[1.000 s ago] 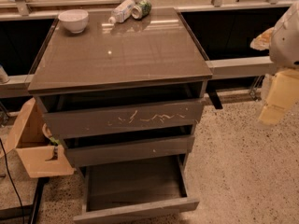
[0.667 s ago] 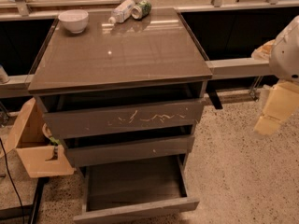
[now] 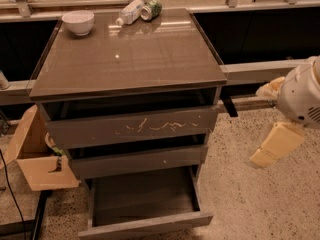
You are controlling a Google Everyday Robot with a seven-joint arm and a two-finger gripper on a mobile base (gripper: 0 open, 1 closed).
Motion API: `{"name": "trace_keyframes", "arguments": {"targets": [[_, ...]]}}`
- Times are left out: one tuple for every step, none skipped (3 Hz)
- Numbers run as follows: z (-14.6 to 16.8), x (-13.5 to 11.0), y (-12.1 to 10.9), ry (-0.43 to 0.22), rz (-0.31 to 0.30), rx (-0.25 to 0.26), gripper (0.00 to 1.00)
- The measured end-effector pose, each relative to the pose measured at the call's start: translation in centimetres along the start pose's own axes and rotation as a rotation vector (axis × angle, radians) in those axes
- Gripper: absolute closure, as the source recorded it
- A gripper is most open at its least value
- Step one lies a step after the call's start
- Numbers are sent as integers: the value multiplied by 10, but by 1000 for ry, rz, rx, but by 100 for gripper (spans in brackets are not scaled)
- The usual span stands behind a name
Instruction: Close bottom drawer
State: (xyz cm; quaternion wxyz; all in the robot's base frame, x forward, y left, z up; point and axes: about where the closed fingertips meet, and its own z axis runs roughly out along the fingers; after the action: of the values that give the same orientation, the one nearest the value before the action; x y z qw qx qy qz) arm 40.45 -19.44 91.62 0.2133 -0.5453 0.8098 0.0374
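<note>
Tool [image 3: 278, 142] hangs off to the right of the table [image 3: 150, 64], above the floor and well apart from every drawer. It is open.

Bottom drawer [image 3: 145, 225] stands pulled out toward the near side, lowest of the three.

Step in hand, as I judge it: bring the tool down and left, in front of that low front. To do it well I'd meet the front near its middle, flat-on, and push straight toward the far side so the drawer does not skew. Stay below the middle drawer [image 3: 137, 161].

Containers:
- Bottom drawer: its floor shows nothing inside.
- White bowl [image 3: 78, 21], far left on the table: contents hidden.
- Open cardboard box [image 3: 37, 161], left of the table: something green at its rim.
- Bottle [image 3: 129, 11] and can [image 3: 151, 9] lie at the far edge.
</note>
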Motion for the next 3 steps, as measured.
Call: {"name": "trace_keyframes", "arguments": {"targets": [[33,16,20,-97,28,-29,50],[58,30,35,-144,47,-61,73],[59,30,37,-147,46,-63,100]]}}
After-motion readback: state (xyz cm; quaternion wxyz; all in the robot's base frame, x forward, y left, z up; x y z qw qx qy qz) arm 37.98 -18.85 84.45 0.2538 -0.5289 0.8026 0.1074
